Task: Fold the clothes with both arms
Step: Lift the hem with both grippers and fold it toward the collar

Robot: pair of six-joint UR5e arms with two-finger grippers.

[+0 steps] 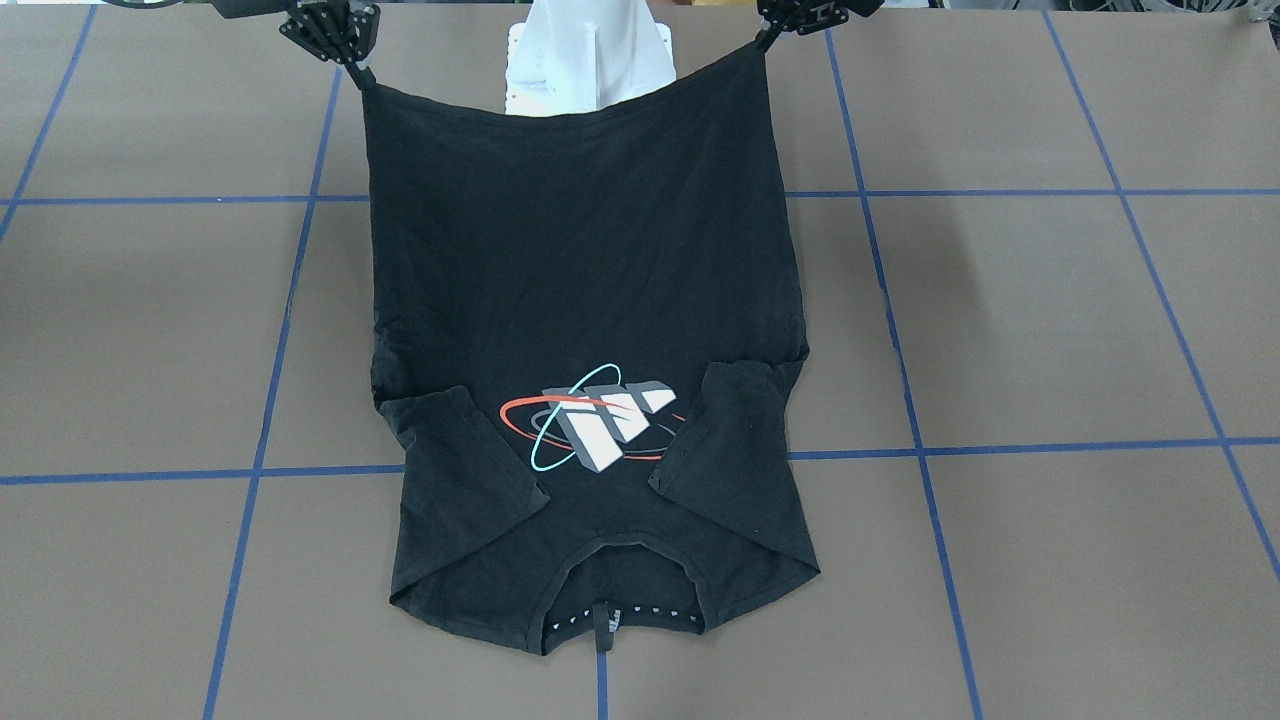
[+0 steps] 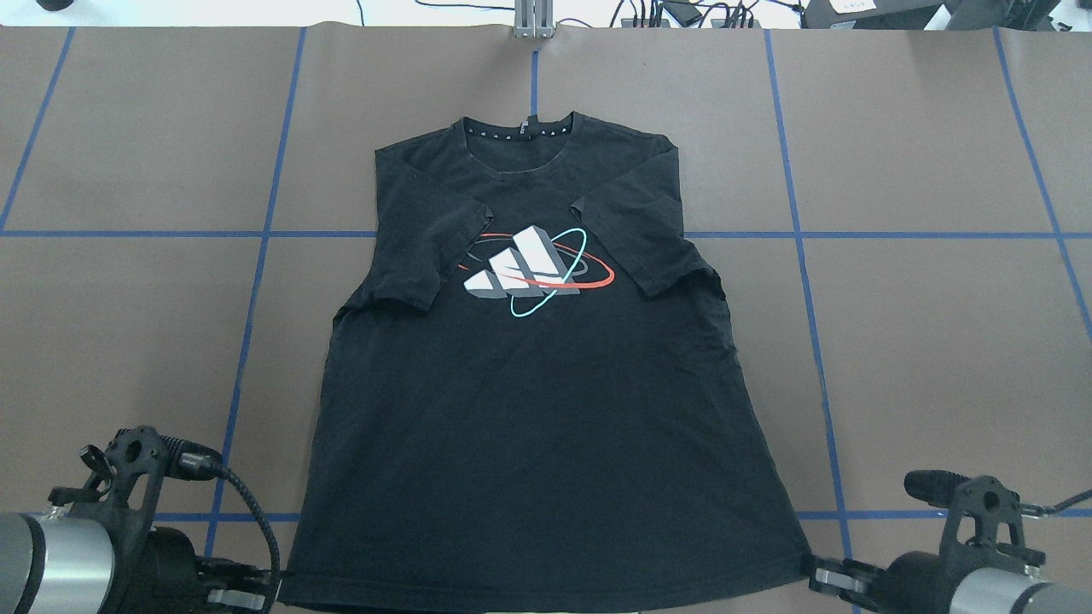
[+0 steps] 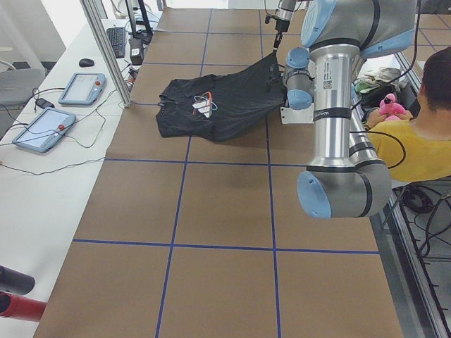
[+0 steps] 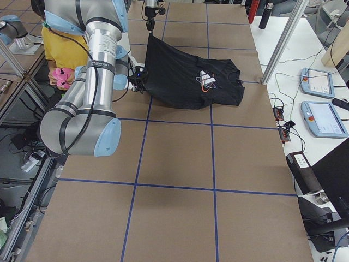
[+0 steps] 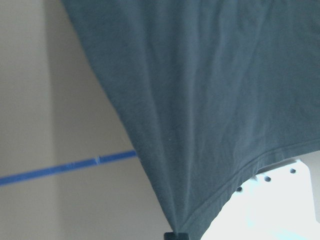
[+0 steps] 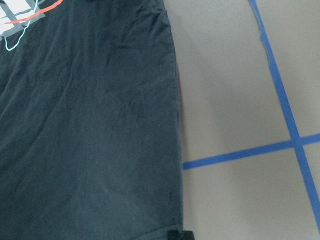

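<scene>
The brown worktop [image 2: 938, 341], crossed by blue tape lines [image 2: 896, 234], shows plain surface on both sides of the one garment on it. That garment, a black short-sleeved T-shirt [image 2: 529, 409], lies chest-up along the middle, collar [image 2: 520, 136] at the far end from me and hem [image 1: 560, 115] at my end. Both sleeves [image 2: 426, 256] are turned inward over the chest, flanking the white-grey block graphic with red and cyan rings [image 2: 533, 269], so the body is a narrow strip ready to be doubled lengthwise.

My grey metal left arm [image 2: 51, 563] and right arm [image 2: 1015, 597] come in low at the near corners. I hold the hem lifted off the surface there. It sags a little between the two corners, and the white pedestal base [image 1: 590, 55] shows behind it. Holding both corners apart keeps the cloth spread and stops it bunching.

My black left fingers [image 1: 765, 42] are closed on one hem corner, and my right fingers [image 1: 362, 78] are closed on the other. Each wrist view shows the hem running down into the pinch.

I judge the next move is to carry the hem forward over the graphic towards the collar. The path over the shirt is open. The collar sits near the far edge, where a metal post [image 2: 533, 21] stands, so I should stop short of it.
</scene>
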